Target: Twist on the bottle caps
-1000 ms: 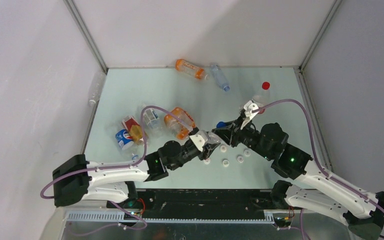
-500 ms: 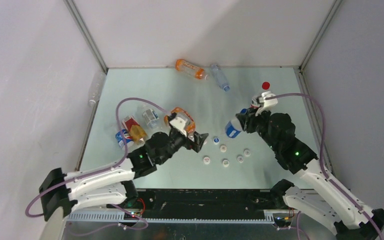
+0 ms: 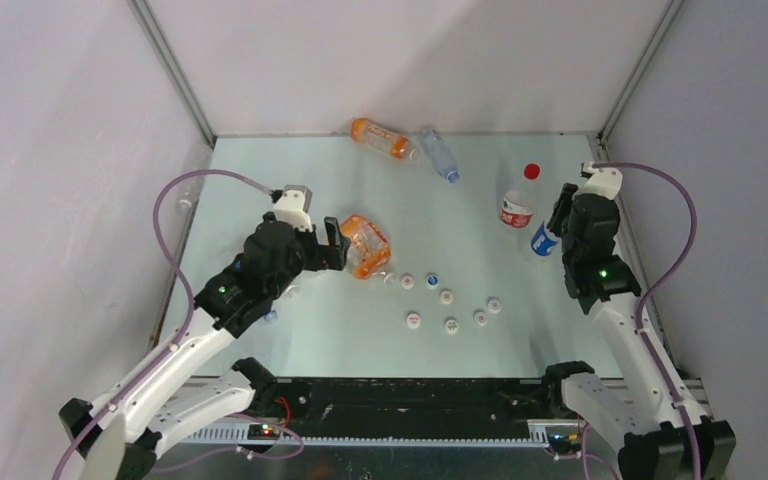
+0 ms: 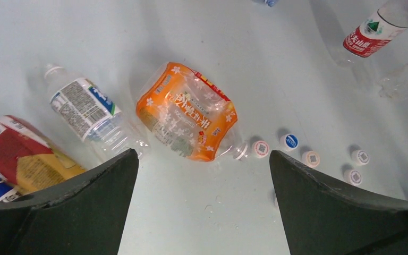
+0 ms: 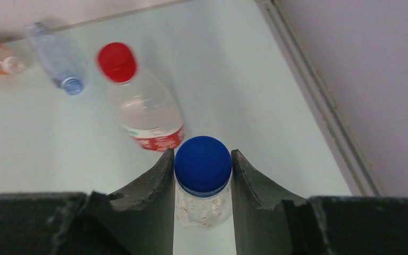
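Right gripper (image 5: 202, 156) clamped on blue-capped clear plastic bottle (image 5: 202, 207), left gripper (image 4: 202, 155) spread wide, crumpled orange-labelled plastic bottle (image 4: 186, 117) just ahead

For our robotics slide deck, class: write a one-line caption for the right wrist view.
Right tool clamps a blue-capped bottle at its cap; a red-capped bottle stands just beyond.

Lab test cell: plain walls (image 3: 410, 60), table (image 3: 260, 170)

Mid-table btw crushed orange bottle (image 3: 364, 245) & red-capped bottle (image 3: 518, 205) is open. Loose caps (image 3: 451, 325) litter near-centre. Two lying bottles (image 3: 380, 137) block far edge. Right gripper (image 5: 203, 158) w/ blue-capped bottle (image 5: 202, 207) is hemmed in: side wall (image 5: 361, 79) on right, red-capped bottle just left.
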`<state>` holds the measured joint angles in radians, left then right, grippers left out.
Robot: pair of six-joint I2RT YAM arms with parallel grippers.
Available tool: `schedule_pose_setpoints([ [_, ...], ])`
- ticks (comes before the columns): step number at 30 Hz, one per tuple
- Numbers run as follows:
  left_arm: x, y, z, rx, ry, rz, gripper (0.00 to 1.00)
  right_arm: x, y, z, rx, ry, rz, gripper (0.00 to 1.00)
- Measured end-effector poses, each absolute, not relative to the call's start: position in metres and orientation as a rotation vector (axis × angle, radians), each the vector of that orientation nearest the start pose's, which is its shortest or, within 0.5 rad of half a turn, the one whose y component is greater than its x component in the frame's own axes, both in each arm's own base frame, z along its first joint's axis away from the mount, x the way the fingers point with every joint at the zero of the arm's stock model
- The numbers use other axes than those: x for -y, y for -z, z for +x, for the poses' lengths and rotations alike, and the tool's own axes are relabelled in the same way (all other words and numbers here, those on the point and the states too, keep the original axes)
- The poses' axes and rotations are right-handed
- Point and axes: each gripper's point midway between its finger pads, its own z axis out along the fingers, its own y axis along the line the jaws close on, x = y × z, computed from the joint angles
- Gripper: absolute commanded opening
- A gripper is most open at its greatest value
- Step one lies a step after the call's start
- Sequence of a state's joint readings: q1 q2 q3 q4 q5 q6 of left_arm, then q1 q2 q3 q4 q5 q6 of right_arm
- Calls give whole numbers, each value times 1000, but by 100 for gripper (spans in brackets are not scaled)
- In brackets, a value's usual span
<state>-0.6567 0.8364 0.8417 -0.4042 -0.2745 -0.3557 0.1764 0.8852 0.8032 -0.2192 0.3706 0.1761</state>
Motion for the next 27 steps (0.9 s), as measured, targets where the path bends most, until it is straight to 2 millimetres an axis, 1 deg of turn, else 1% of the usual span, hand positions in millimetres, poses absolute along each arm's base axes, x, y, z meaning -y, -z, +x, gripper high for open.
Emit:
schedule_pose_setpoints([
  [2,151,-243,255,-1963,376,122,100,15,-240,330,-1848,149,298,1],
  [4,143,-248,252,-1943,358,114,100,24,-234,335,-1857,175,323,2],
  [6,134,-255,250,-1914,340,102,100,28,-230,341,-1861,187,336,2],
  [8,124,-260,250,-1892,313,80,100,29,-228,346,-1858,190,335,4],
  [9,123,-261,250,-1891,306,79,100,29,-228,348,-1857,189,331,4],
  [11,114,-260,251,-1892,258,74,100,29,-227,352,-1854,195,321,4],
  [14,107,-256,251,-1904,207,91,100,29,-225,359,-1852,206,307,5],
  [18,100,-252,252,-1911,150,114,100,29,-216,368,-1866,221,290,8],
  [20,99,-252,252,-1905,139,117,100,28,-210,372,-1879,224,287,11],
  [22,95,-248,252,-1906,124,120,100,28,-208,375,-1880,225,286,17],
  [24,92,-244,252,-1911,109,119,100,28,-208,377,-1878,224,286,25],
  [25,91,-241,253,-1916,101,121,100,28,-208,377,-1877,224,287,27],
  [26,89,-238,253,-1921,94,121,100,28,-208,377,-1876,223,287,32],
  [27,89,-236,253,-1924,89,121,100,28,-208,377,-1876,223,287,34],
])
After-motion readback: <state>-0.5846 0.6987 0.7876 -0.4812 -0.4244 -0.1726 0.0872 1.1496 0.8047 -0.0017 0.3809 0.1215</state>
